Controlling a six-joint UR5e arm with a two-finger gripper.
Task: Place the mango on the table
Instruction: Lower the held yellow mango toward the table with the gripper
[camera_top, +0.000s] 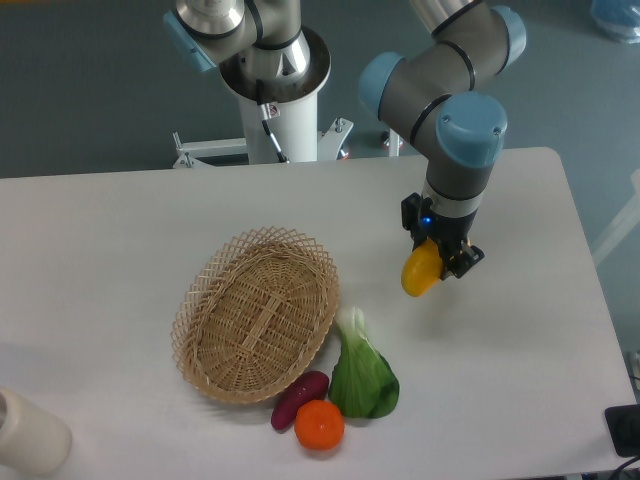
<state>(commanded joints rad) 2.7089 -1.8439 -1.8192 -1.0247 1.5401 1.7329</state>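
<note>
The mango is yellow with an orange tinge and hangs in my gripper, which is shut on its upper end. It hovers above the white table, to the right of the wicker basket, with its shadow on the tabletop just below and to the right. The upper end of the mango is hidden by the fingers.
An oval wicker basket lies left of centre. A green leafy vegetable, a purple vegetable and a round orange fruit lie by its lower right rim. A white cylinder stands at the front left corner.
</note>
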